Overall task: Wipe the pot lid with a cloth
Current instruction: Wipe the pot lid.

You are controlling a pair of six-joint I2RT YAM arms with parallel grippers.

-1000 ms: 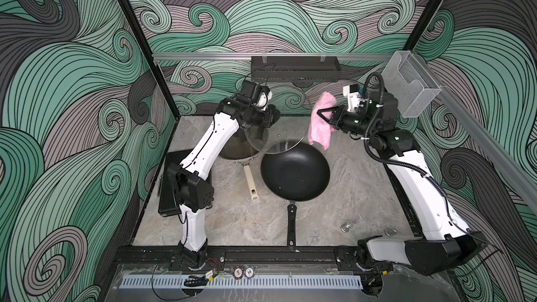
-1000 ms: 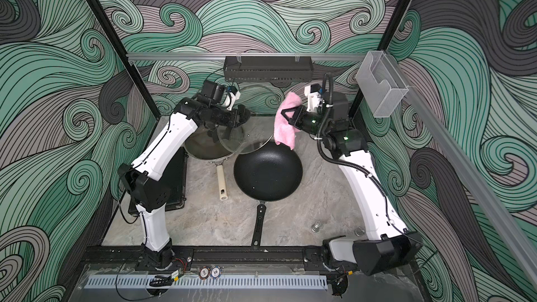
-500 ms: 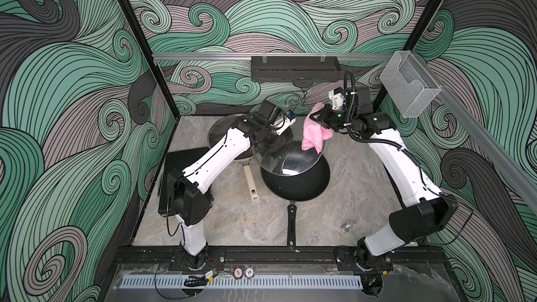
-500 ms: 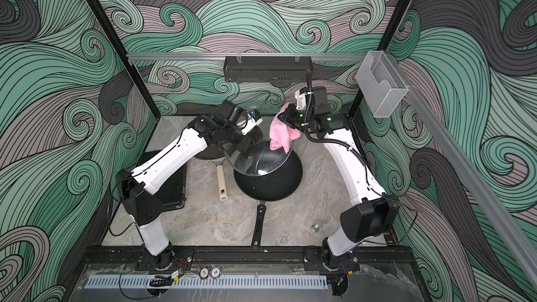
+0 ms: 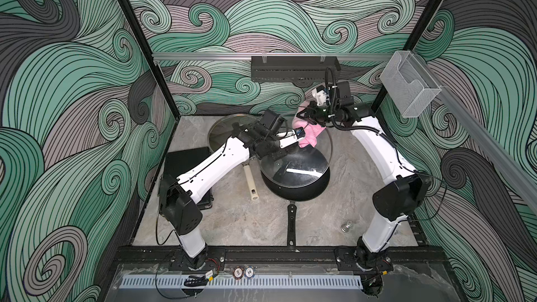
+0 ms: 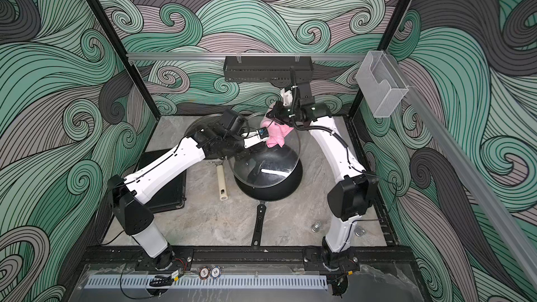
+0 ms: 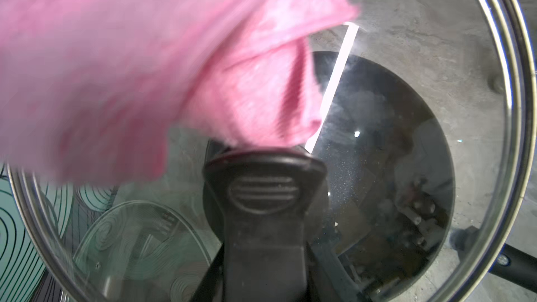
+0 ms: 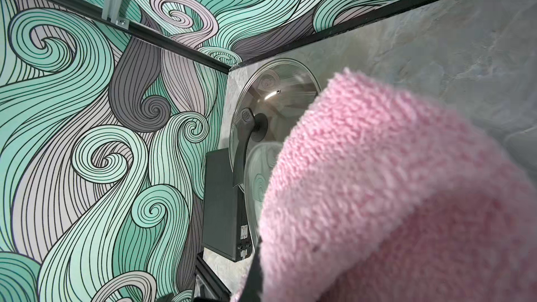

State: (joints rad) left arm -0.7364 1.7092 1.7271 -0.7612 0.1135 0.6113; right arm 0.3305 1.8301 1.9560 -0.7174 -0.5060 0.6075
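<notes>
Left wrist view puts the pink cloth across the upper glass of the tilted glass pot lid. The left pincer's tips show at the bottom there. Both top views show the right pincer clenched on the cloth and the left pincer grasping the lid's handle above a black wok on the worktop.

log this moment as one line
left fingers: shut on lid handle, tilted over black pan | right fingers: shut on pink cloth | contact: cloth against lid's far side

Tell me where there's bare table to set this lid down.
Biggest bare patch: front left, bounded by black box, cream handle, wok handle and front rail. A smaller one lies between wok and right arm, weight at its front. Back is crowded: second lid, cloth.
</notes>
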